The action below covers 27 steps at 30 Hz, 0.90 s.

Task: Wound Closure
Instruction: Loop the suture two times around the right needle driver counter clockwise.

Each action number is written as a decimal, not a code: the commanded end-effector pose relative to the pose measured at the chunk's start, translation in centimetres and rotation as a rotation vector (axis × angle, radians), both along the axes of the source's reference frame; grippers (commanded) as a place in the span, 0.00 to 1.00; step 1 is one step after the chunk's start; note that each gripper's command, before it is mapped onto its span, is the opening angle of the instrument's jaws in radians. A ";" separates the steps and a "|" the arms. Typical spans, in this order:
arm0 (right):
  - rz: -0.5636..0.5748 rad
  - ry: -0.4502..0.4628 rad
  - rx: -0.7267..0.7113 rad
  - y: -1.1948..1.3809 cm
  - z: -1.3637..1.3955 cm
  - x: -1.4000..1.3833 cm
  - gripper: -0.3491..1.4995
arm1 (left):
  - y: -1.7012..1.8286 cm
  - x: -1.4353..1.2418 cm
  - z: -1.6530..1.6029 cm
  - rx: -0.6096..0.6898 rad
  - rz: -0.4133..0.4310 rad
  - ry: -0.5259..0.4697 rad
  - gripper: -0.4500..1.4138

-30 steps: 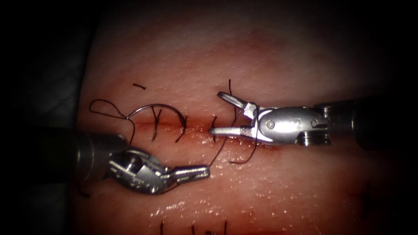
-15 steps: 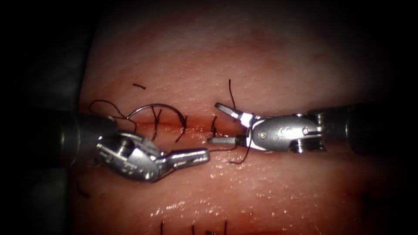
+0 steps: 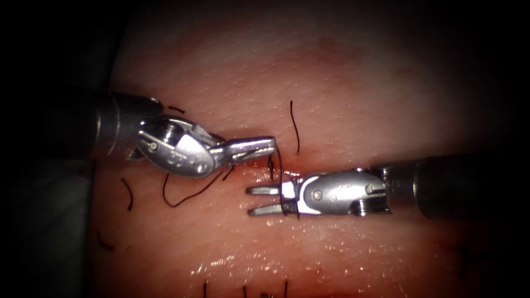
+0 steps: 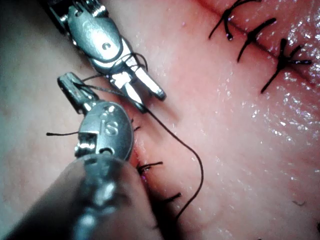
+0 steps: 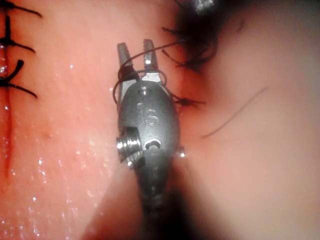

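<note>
Thread (image 3: 280, 165) is what my two hands are working with at this moment. My left hand (image 3: 269, 144) is held above the tissue (image 3: 342, 83) with its jaws closed, pinching the dark strand at its tip, right over the cut (image 3: 259, 160). From that tip the strand drops toward six o'clock and wraps around my right hand (image 3: 255, 200) just behind its jaws. My right hand lies at about five o'clock from the left one, very near it, with its two jaws parted and nothing between them. Its long axis runs from three o'clock to nine o'clock, tips pointing to nine. My left hand's axis runs the opposite way, tips toward three o'clock. The relation that matters is this short, nearly vertical stretch of strand joining the left tip to the wrap on the right hand. The left hand is the nearer one to the cut.

A loose tail of thread (image 3: 187, 194) curls on the tissue at six o'clock from my left hand. A cut end (image 3: 294, 126) stands at twelve o'clock from my right hand. I cannot make out the needle now.

Compared with a second ago, my left hand has travelled up from below the cut to lie over it. My right hand has moved down and away from the cut.
</note>
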State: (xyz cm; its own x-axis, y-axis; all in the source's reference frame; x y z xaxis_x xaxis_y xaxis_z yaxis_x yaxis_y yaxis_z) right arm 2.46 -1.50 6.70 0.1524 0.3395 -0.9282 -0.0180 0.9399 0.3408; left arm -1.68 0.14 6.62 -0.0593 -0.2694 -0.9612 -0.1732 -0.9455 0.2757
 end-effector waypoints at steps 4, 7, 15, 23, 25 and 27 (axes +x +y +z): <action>0.017 0.097 0.046 -0.08 0.05 0.05 0.24 | 0.07 -0.06 0.34 0.002 0.018 0.024 0.00; 0.072 0.221 0.090 -0.09 0.04 0.01 0.27 | 0.05 -0.03 0.62 0.031 0.043 0.034 0.00; 0.202 0.297 0.145 -0.06 0.02 -0.01 0.73 | -0.19 -0.04 0.97 0.049 0.079 0.066 0.00; 0.379 0.314 0.176 0.09 0.00 -0.25 0.75 | -0.49 0.04 1.05 0.053 0.095 0.086 0.00; 0.416 0.302 0.186 0.10 0.02 -0.30 0.75 | -0.57 0.04 1.05 0.048 0.092 0.095 0.00; 0.467 0.277 0.192 0.12 0.04 -0.36 0.74 | -0.66 0.04 1.05 0.047 0.090 0.101 0.00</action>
